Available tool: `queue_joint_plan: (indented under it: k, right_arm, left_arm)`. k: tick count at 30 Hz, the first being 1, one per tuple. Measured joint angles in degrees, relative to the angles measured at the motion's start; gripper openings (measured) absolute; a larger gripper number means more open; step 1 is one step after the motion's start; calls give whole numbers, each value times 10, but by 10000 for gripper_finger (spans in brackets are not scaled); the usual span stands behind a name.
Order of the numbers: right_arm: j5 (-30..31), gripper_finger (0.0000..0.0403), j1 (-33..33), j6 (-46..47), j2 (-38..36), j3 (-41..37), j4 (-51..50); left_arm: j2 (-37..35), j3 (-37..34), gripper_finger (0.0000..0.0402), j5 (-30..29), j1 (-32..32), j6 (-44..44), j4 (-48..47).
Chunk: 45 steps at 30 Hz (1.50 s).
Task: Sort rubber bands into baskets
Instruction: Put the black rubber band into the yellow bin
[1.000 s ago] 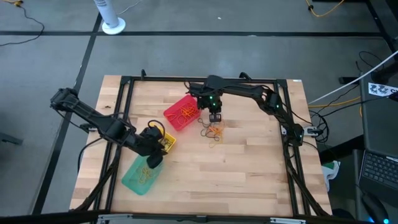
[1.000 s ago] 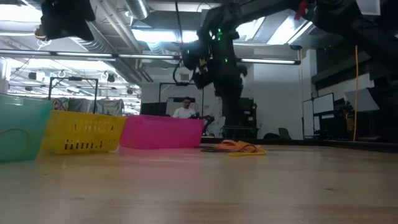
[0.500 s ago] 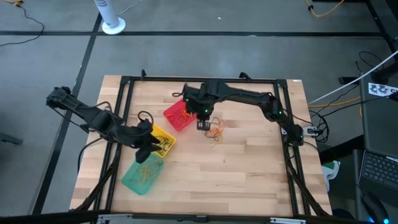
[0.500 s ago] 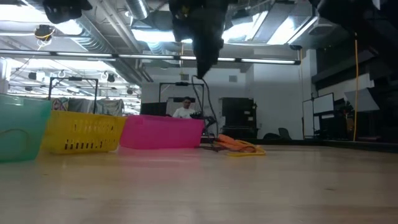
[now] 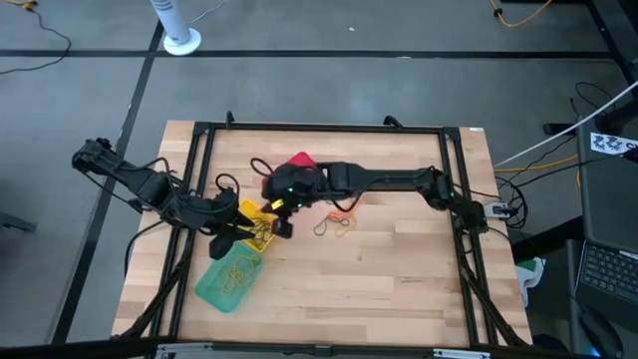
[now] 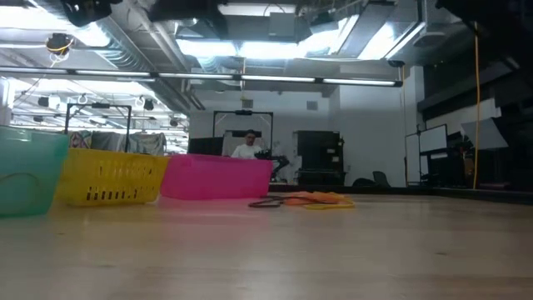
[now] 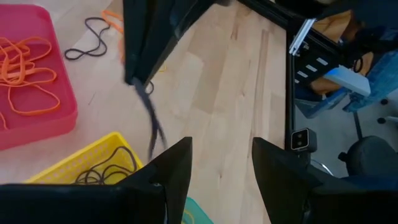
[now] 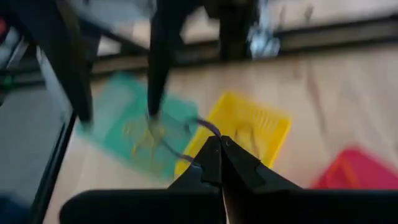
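Note:
My right gripper (image 5: 282, 227) hangs above the yellow basket (image 5: 257, 225), shut on a dark rubber band (image 7: 149, 115). My left gripper (image 7: 217, 163) is open and empty just left of it, over the yellow basket's near left corner. The yellow basket holds dark bands (image 7: 106, 171). The red basket (image 7: 37, 118) holds orange bands and is mostly hidden under my right arm in the high view. The teal basket (image 5: 227, 279) holds yellowish bands. A loose pile of orange and dark bands (image 5: 339, 216) lies on the table to the right of the baskets. My right gripper pinches the dark band's upper end (image 8: 210, 132) between its two shut fingertips, which point down from above. The band hangs slack below the fingers as a thin loop (image 7: 153, 134), lifted clear above the yellow basket.
In the low view the three baskets stand in a row at the left, teal (image 6: 29, 175), yellow (image 6: 112, 179), red (image 6: 218, 177), with the pile (image 6: 308, 198) to their right. A black frame (image 5: 199, 135) borders the table. A person shows far behind in the room.
My right gripper has gone from the loose pile toward the table's left and near edge, passing over the red basket to above the yellow one, with the dark band hanging from it. My left gripper has risen a little and stayed by the yellow basket.

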Motion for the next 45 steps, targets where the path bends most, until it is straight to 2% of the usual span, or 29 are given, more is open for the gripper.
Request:
queue_joint_plan:
  k: [4, 10, 18, 35, 39, 45]
  right_arm:
    - [63, 1, 11, -2, 1, 0, 65]
    - [120, 1, 13, -3, 4, 0, 72]
    - [114, 1, 13, -3, 45, 0, 130]
    - [119, 3, 13, -4, 108, -1, 119]
    - [115, 37, 12, -4, 108, 1, 124]
    - [115, 121, 12, -4, 109, 0, 109]
  left_arm:
    - [0, 0, 164, 0, 0, 0, 0]
    - [0, 0, 164, 0, 0, 0, 0]
    - [0, 0, 164, 0, 0, 0, -1]
    - [1, 0, 164, 1, -2, -5, -7]
    - [1, 0, 164, 1, -2, -3, -8]
    - [1, 0, 164, 1, -2, -3, -9]
